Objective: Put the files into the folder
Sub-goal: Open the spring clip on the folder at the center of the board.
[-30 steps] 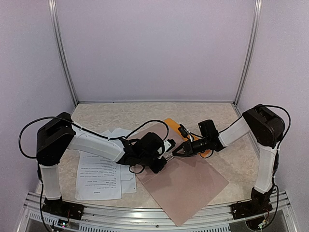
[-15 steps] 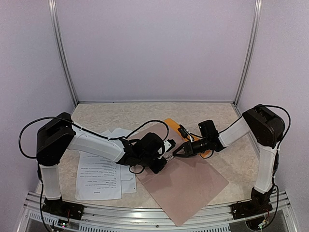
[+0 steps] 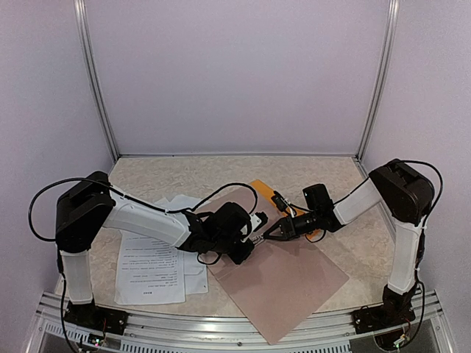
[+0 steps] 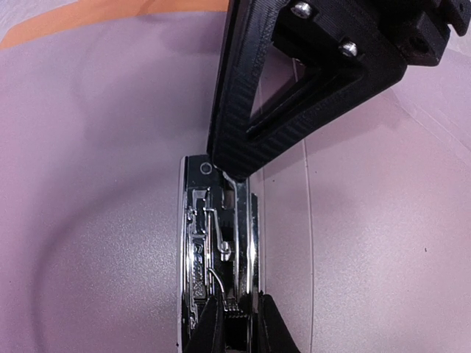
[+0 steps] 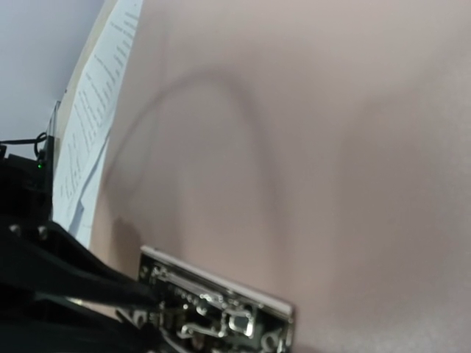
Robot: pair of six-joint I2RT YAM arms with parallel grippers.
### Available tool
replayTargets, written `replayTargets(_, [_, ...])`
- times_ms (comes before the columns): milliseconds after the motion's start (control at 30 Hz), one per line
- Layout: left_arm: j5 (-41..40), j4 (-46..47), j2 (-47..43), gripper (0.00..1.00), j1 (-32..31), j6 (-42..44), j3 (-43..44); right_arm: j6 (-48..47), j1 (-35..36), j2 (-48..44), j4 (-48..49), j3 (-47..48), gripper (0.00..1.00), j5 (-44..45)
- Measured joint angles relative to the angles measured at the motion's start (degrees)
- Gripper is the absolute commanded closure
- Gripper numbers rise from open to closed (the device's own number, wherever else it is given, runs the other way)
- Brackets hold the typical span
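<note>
Clenching the left pincer (image 4: 235, 323) on the 9 o'clock end of the metal clip (image 4: 195, 250); touching the right pincer (image 3: 263, 236), fingers drawn together, to its 3 o'clock end. Leaving the files (image 3: 151, 272) on the table (image 3: 184, 173) at 9 o'clock of the pink sheet (image 3: 294, 279), the orange folder (image 3: 261, 187) peeking out at 12 o'clock.

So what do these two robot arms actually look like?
The left arm and right arm match: white tube-like links between bulky black joint housings, on black bases. Thin black cables loop loosely alongside each. The left claw and right claw are mostly black and taper to narrow tips; close up, a right claw finger is ribbed plastic with a triangular cut-out and silver screws.
</note>
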Motion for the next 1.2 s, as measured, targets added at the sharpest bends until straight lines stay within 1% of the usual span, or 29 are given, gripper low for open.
replayTargets(367, [0.0, 0.0, 0.0, 0.94, 0.0, 0.0, 0.0, 0.6, -0.2, 0.0, 0.0, 0.0, 0.85, 0.2])
replayTargets(500, [0.0, 0.0, 0.0, 0.94, -0.1, 0.0, 0.0, 0.7, -0.4, 0.0, 0.0, 0.0, 0.85, 0.2])
replayTargets(700, [0.0, 0.0, 0.0, 0.94, -0.1, 0.0, 0.0, 0.8, -0.5, 0.0, 0.1, 0.0, 0.89, 0.6])
replayTargets(1067, [-0.1, 0.0, 0.0, 0.95, -0.3, 0.0, 0.0, 1.8, -0.6, 0.0, 0.1, 0.0, 1.0, 1.0])
replayTargets(1200, [-0.1, 0.5, 0.0, 0.95, -0.3, 0.3, -0.4, 1.7, -0.7, 0.0, -0.1, 0.0, 1.0, 1.2])
